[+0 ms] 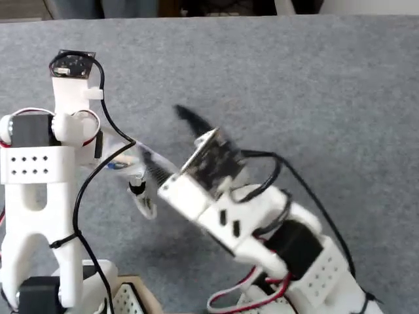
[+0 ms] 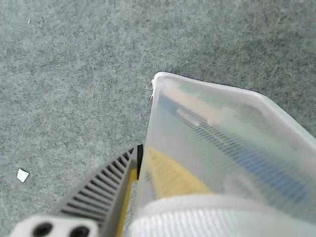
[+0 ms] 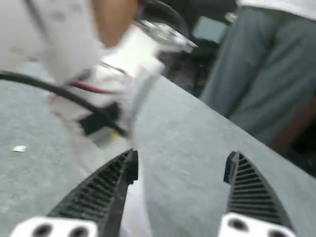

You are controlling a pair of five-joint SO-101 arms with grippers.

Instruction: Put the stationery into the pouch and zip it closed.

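Here, the left gripper (image 2: 140,168) clamps the pouch (image 2: 222,143), stationery (image 2: 168,177) inside; the right gripper (image 3: 180,168), jaws apart, sits just beside its edge.

One pouch (image 2: 217,128); inside the pouch, one yellow item (image 2: 170,177) and one blue item (image 2: 266,170), anything more too blurred to count; two arms, the left arm (image 1: 39,163) and the right arm (image 1: 262,222), either side of the pouch; one white scrap (image 2: 22,174) well apart from the pouch.
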